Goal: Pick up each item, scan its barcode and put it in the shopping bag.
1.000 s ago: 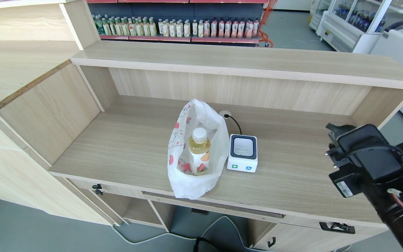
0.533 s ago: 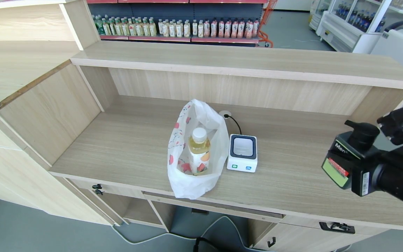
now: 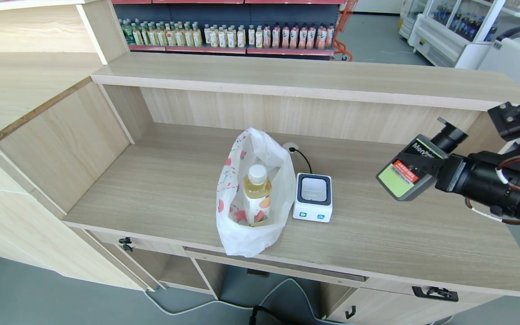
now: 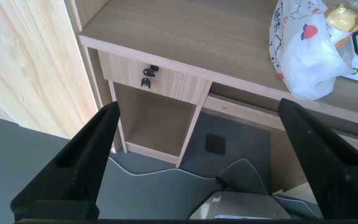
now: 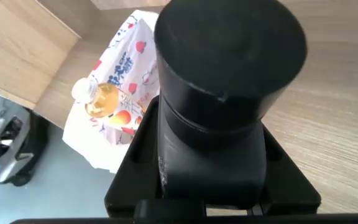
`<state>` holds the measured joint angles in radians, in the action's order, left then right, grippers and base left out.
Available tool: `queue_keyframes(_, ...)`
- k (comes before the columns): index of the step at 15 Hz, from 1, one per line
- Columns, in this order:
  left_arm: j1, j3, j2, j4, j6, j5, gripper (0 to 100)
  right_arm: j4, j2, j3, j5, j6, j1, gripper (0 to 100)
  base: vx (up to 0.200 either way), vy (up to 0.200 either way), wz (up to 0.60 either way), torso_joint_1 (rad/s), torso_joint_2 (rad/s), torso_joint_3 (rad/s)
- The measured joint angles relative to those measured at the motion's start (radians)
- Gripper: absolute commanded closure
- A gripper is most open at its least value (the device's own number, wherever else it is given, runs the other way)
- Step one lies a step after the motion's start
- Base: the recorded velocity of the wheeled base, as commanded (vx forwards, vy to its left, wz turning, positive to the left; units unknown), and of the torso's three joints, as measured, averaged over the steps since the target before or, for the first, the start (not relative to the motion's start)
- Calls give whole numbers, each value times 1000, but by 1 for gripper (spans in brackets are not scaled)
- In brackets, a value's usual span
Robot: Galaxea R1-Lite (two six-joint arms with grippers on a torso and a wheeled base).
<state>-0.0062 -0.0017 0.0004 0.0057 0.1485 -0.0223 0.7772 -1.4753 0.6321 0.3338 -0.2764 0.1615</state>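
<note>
A white shopping bag [image 3: 242,234] with red prints stands open at the counter's front, and a tea bottle [image 3: 257,189] stands upright inside it. Just to its right sits the white barcode scanner [image 3: 313,197]. My right gripper [image 3: 438,169] is shut on a black bottle [image 3: 411,171] with a green and red label, held in the air over the right part of the counter, well right of the scanner. The right wrist view looks down on the black bottle's cap [image 5: 229,93], with the bag [image 5: 123,62] beyond. My left gripper [image 4: 204,162] hangs open and empty below the counter's front edge.
The wooden counter [image 3: 377,234] has a raised back wall, a side wall on the left and a top ledge [image 3: 314,76]. A cable [image 3: 304,159] runs from the scanner to a hole behind it. Below the front edge are a locked drawer [image 4: 148,74] and an open cubby [image 4: 157,124].
My right arm has swung left over the counter with the black bottle, turning it so its label faces down and left. The bag, tea bottle and scanner have not moved.
</note>
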Motion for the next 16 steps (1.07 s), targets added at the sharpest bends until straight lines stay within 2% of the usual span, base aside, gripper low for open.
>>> queue_keyframes(3,0,0,0,0,0,0,0,46,-89,3,66,-26,-42,100,0,0,0,0,0,0)
queue_keyframes(7,0,0,0,0,3,9,0,70,-141,14,82,-30,-44,100,0,0,0,0,0,0)
queue_keyframes(11,0,0,0,0,7,9,0,90,-161,20,175,-40,-43,100,0,0,0,0,0,0)
queue_keyframes(16,0,0,0,0,6,11,0,82,-188,66,184,-42,-44,100,0,200,0,2,6,-1)
